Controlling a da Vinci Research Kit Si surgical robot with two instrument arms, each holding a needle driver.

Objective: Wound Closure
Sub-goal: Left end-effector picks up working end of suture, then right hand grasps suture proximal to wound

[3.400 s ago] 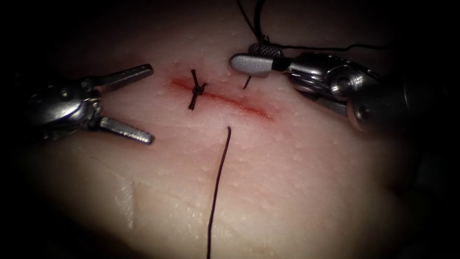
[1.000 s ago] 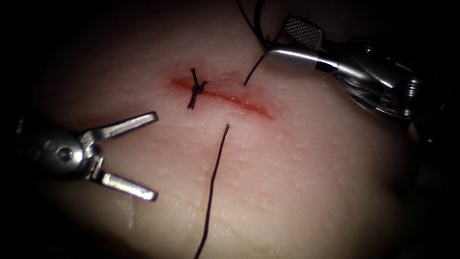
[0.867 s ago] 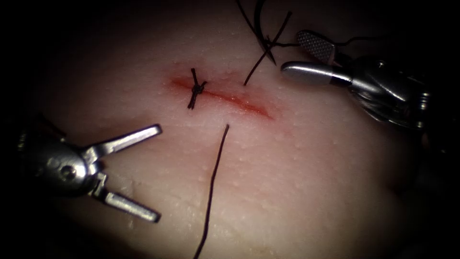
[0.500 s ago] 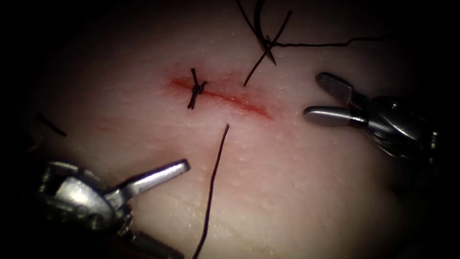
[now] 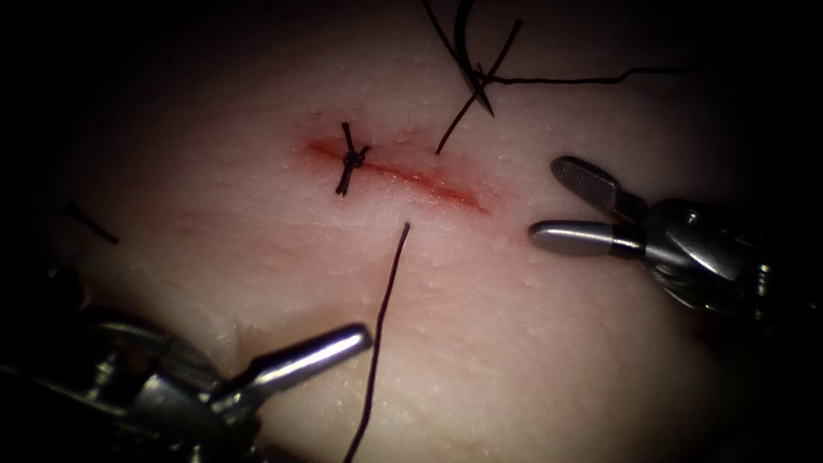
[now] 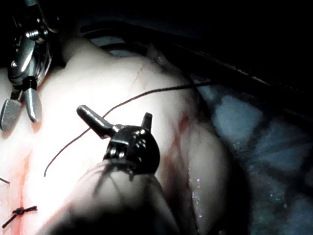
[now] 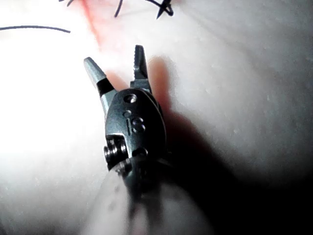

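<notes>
While the cut [image 5: 403, 174] carries one tied stitch [image 5: 350, 159] near its left end, the rest of it, running to the right, is unclosed as I see it, with red fluid [image 5: 446, 189] along the line, so I judge the job well short of finished. My right claw [image 5: 557, 201] is spread and holds nothing; it hangs just right of the cut's right end, apart from the tissue [image 5: 531, 343] as far as I can judge. My left claw [image 5: 343, 343] sits low on the near side, below the cut; the left wrist view shows its two jaws parted and nothing gripped, the upper jaw lying close beside the thread [image 5: 381, 326]. That strand runs out of the tissue just below the cut toward the lower edge of the endoscope view. The needle [image 5: 467, 51] lies loose on the tissue above the cut, toward its right end, held by neither claw; its dark curve crosses more thread there, and I think, though the light is poor, that its tip rests on the surface rather than in it. Another short strand [image 5: 450, 129] rises from the tissue just above the cut toward the needle.
</notes>
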